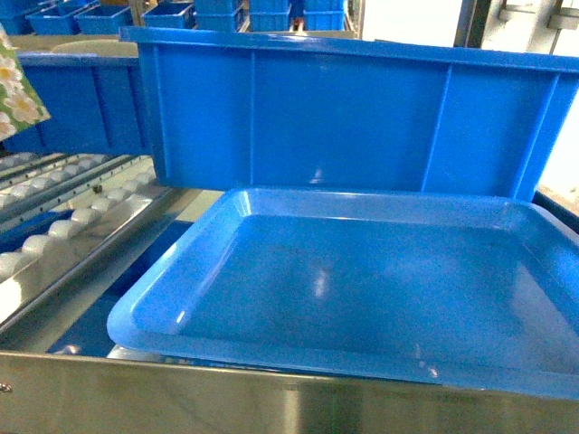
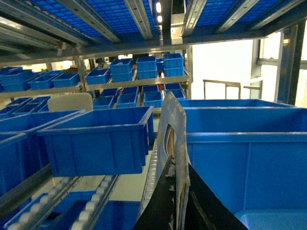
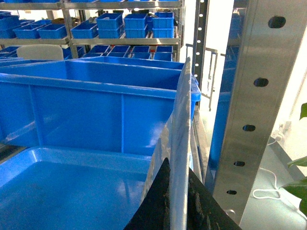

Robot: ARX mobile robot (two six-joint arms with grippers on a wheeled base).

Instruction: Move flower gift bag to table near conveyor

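A corner of the flower gift bag (image 1: 13, 90) shows at the head view's left edge, with white-yellow flowers on green, held above the conveyor (image 1: 72, 217). In the left wrist view the flower gift bag (image 2: 173, 124) stands edge-on, pale, with its handle hole facing left. My left gripper (image 2: 178, 191) is closing on its lower edge. In the right wrist view my right gripper (image 3: 177, 179) is shut on a thin clear plastic sheet (image 3: 181, 124) that rises upright between the black fingers. Neither gripper shows in the head view. The table is out of view.
A shallow blue tray (image 1: 362, 289) lies in front, with a tall blue bin (image 1: 344, 117) behind it. Another blue bin (image 2: 96, 143) sits on the roller tracks (image 2: 91, 206). A steel rail (image 1: 271, 398) crosses the bottom. A perforated steel post (image 3: 254, 105) stands just right of my right gripper.
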